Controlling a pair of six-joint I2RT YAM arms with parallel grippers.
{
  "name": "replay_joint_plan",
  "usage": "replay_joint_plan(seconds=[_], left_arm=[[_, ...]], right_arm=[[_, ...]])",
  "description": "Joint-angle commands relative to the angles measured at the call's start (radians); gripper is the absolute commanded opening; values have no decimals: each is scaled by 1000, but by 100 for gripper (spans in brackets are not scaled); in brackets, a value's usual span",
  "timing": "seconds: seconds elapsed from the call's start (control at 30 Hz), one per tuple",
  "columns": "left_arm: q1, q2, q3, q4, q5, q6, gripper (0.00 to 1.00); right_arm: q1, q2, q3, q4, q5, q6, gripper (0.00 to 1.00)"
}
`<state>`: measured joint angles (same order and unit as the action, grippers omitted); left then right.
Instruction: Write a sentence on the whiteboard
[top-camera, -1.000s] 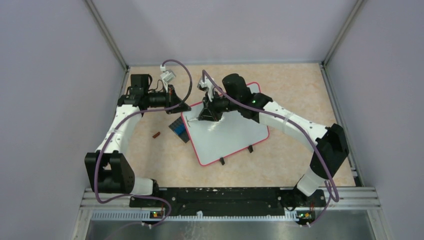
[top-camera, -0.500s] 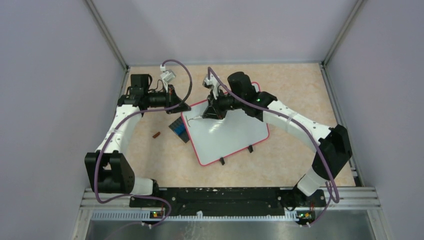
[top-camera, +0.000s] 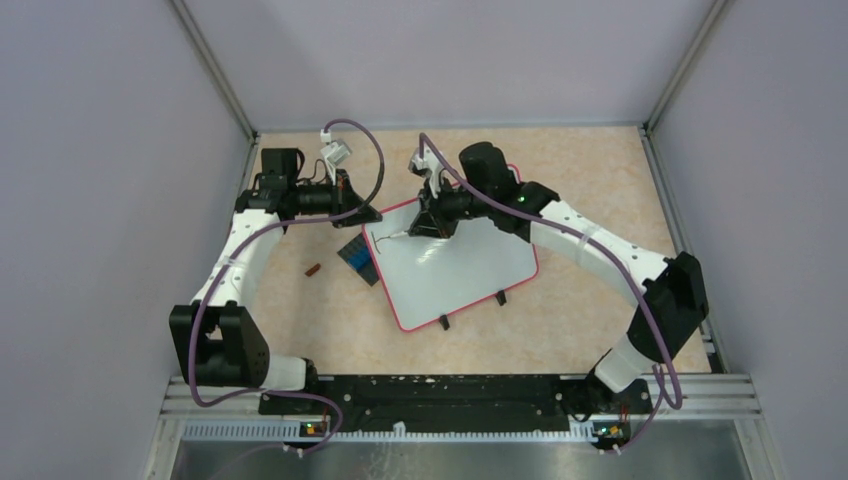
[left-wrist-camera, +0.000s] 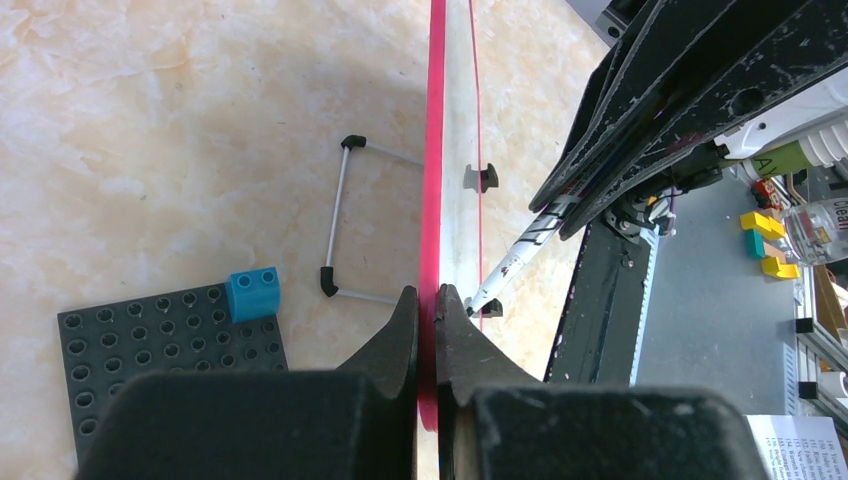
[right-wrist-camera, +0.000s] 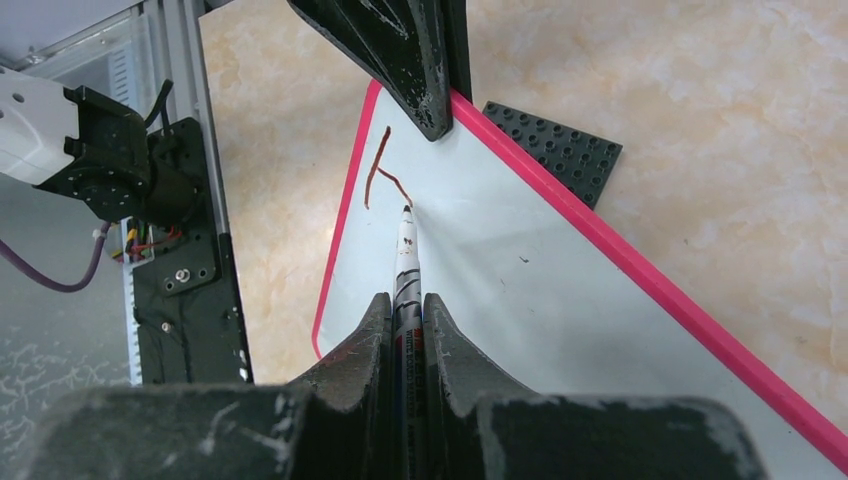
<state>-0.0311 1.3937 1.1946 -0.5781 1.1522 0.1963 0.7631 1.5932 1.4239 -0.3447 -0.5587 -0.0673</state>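
Note:
The whiteboard (top-camera: 460, 265) with its red-pink frame lies tilted on the table. My left gripper (top-camera: 368, 213) is shut on the frame (left-wrist-camera: 436, 150) at the board's far left corner, one finger on each side (left-wrist-camera: 427, 300). My right gripper (top-camera: 428, 222) is shut on a white marker (right-wrist-camera: 406, 250), and the marker's tip touches the board (right-wrist-camera: 520, 300) close to that corner. Of the sentence, only a short red-brown stroke (right-wrist-camera: 380, 165) with a small branch shows beside the tip. The marker (left-wrist-camera: 520, 258) also appears in the left wrist view, slanting onto the board.
A dark studded baseplate (top-camera: 358, 262) lies against the board's left edge, with a blue brick (left-wrist-camera: 252, 293) on it. A bent wire stand (left-wrist-camera: 345, 215) lies behind the board. A small brown piece (top-camera: 312, 269) sits on the table to the left. Two black feet (top-camera: 443, 322) stick out at the board's near edge.
My right gripper has shifted slightly right and farther back with the marker, and a short stroke has appeared on the board near the corner. The left arm has not moved.

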Motion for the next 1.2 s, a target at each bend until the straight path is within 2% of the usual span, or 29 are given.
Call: replay_joint_plan(seconds=[0.0,0.4,1.17], left_arm=[[-13,-21,-17,0,-5,8,0],[-14,-29,-21,0,-8,11,0],[-13,-23,-18,4,-17,8,0]], right_arm=[[1,-44,75,21,0,-14,0],[0,24,155,10,13,-12,0],[-1,25,49,40,8,-23,0]])
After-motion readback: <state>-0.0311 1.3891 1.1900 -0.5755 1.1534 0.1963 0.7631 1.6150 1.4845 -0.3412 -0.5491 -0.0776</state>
